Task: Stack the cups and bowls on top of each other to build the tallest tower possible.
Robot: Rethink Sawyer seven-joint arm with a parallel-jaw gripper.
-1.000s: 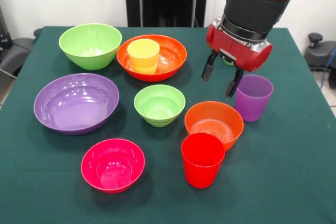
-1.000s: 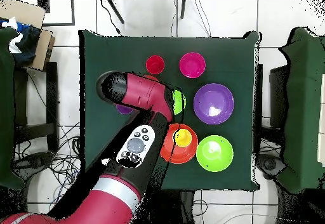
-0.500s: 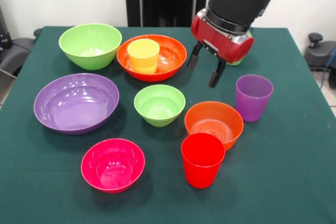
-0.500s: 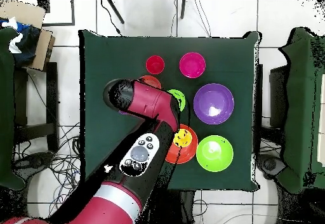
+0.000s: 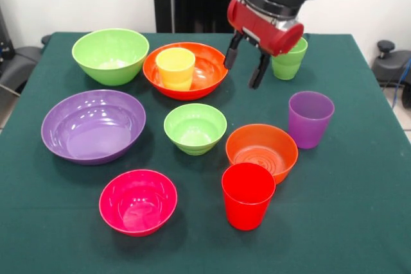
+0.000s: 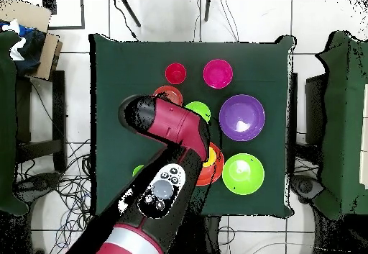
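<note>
My gripper (image 5: 242,72) is open and empty. It hangs above the table between the large orange bowl (image 5: 209,68) and the light green cup (image 5: 290,59). The yellow cup (image 5: 175,67) stands inside the large orange bowl. The purple cup (image 5: 310,119), small orange bowl (image 5: 261,151) and red cup (image 5: 248,195) stand right of centre. The small lime green bowl (image 5: 195,128) is in the middle. The large lime green bowl (image 5: 110,54), large purple bowl (image 5: 93,125) and magenta bowl (image 5: 138,201) stand at the left. In the overhead view the arm (image 6: 169,125) hides the gripper and the purple cup.
All stand upright and apart on a green-covered table (image 5: 359,178). In the overhead view the red cup (image 6: 175,73), magenta bowl (image 6: 218,73), large purple bowl (image 6: 241,116) and large lime green bowl (image 6: 243,173) show beside the arm. A cardboard box (image 6: 36,39) lies off the table.
My gripper has moved from beside the purple cup toward the robot's side and left in the front view, staying open. The light green cup has come into sight behind it.
</note>
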